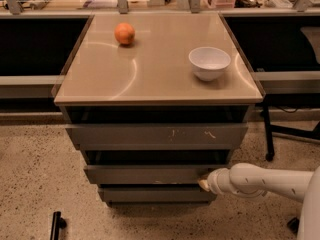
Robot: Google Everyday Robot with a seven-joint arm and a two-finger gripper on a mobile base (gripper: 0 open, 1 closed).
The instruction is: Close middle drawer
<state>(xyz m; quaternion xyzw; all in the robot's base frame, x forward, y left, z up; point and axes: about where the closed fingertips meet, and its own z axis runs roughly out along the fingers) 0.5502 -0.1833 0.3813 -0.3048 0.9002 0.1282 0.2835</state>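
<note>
The middle drawer (pixel 150 174) is a wide, shallow grey front in the cabinet under the tan top. It stands only slightly out, with a dark gap above it. My gripper (pixel 204 184) comes in from the right on a white arm. Its tip rests against the right end of that drawer front, at its lower edge. Above is the taller grey front with white scratch marks (pixel 157 136). Below is the plain bottom front (pixel 155 193).
An orange (pixel 124 33) and a white bowl (pixel 209 62) sit on the cabinet top (pixel 150 79). Dark counters flank the cabinet. A black chair base (pixel 285 129) stands at the right, and a small black object (pixel 56 225) lies on the speckled floor.
</note>
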